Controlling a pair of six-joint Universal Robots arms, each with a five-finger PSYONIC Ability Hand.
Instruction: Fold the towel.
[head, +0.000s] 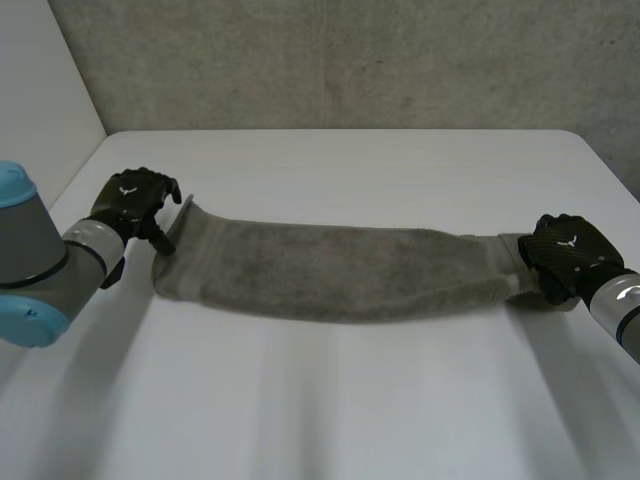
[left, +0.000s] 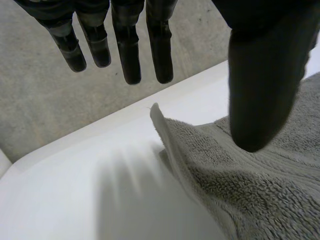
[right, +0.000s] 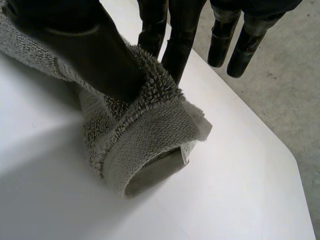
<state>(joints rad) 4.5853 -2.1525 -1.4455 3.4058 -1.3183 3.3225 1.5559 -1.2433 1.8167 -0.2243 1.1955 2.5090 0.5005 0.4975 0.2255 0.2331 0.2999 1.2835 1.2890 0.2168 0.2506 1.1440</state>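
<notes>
At nine o'clock of the towel (head: 330, 272): my left robot hand (head: 132, 203) was spread, clamping nothing. At three: my right robot hand (head: 562, 252) pinched the end. I judged left needed a matching pinch before lifting.

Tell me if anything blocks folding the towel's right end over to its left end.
Nothing visible does. The towel lies stretched across the table; the right hand pinches one end, the left hand is open at the other.
</notes>
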